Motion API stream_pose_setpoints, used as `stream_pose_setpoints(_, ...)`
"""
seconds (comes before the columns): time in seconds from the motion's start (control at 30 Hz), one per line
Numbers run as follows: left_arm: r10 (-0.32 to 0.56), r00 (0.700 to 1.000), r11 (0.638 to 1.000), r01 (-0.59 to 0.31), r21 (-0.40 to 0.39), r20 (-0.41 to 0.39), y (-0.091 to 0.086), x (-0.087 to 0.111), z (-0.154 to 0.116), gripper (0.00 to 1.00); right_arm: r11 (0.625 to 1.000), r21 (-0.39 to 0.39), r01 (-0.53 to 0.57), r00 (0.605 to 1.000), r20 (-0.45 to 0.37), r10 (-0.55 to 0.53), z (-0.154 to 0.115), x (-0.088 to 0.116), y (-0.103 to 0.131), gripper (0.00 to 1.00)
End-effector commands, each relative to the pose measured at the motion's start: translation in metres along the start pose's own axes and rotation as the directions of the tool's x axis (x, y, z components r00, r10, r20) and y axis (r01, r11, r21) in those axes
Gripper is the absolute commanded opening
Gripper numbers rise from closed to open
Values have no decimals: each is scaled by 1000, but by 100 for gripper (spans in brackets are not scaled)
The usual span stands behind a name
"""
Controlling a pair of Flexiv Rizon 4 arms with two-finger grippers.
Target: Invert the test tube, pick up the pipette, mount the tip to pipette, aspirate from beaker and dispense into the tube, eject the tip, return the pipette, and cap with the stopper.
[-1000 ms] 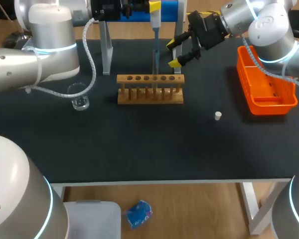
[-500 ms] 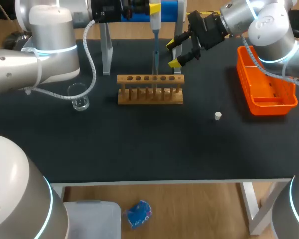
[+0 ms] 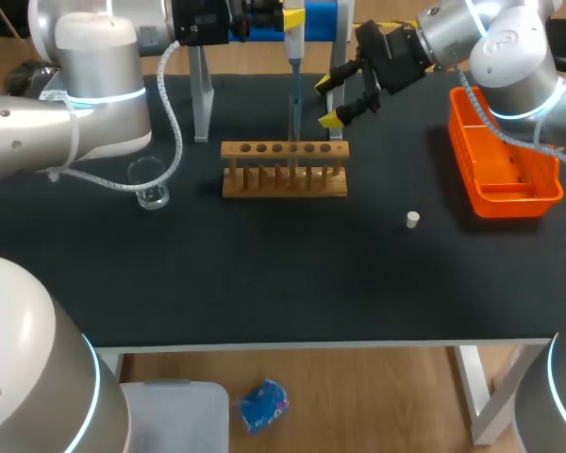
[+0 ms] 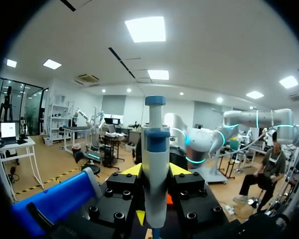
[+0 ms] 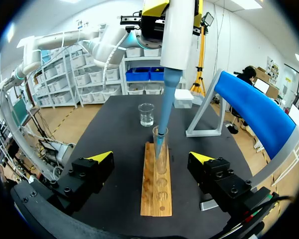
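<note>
The left gripper (image 4: 155,172) held the pipette (image 5: 181,35) upright between its fingers, so its blue lower end reached into the test tube (image 5: 160,149) in the wooden rack (image 3: 283,170), likely for dispensing. The right gripper (image 3: 328,101) hung near the rack, fingers wide and empty. The stopper (image 3: 412,220) lay apart on the tabletop (image 3: 264,274).

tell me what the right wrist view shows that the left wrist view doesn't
Only right wrist: the rack, the test tube in it with the pipette tip dipping in, the beaker beyond, the open right gripper. Only left wrist: the plunger on top of the pipette. Both: the pipette, held by the left gripper.
</note>
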State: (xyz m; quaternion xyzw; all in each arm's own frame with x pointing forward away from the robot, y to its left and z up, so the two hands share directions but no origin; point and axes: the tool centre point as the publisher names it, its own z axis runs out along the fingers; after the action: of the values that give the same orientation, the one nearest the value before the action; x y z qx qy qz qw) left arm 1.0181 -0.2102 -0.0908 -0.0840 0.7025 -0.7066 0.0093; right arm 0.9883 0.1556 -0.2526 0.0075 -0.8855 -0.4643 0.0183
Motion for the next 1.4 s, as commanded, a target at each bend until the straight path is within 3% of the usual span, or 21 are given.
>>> stream_pose_setpoints(0.03, 3, 1000, 1000, -3, 1, 10, 0, 2, 0, 0, 1000, 2, 0, 1000, -3, 0, -1, -1, 0, 100)
stream_pose_setpoints(0.6, 3, 1000, 1000, -3, 1, 10, 0, 2, 0, 0, 1000, 2, 0, 1000, -3, 0, -1, -1, 0, 100)
stream_pose_setpoints(0.8, 3, 1000, 1000, -3, 1, 10, 0, 2, 0, 0, 1000, -26, 16, 1000, 2, -16, -30, -8, 6, 100)
stream_pose_setpoints(1.0, 3, 1000, 1000, -3, 1, 10, 0, 2, 0, 0, 996, -76, 52, 998, -13, -54, -63, -7, 31, 100)
stream_pose_setpoints(1.4, 3, 1000, 1000, -3, 1, 10, 0, 2, 0, 0, 966, -194, 169, 983, -30, -179, -116, 3, 106, 100)
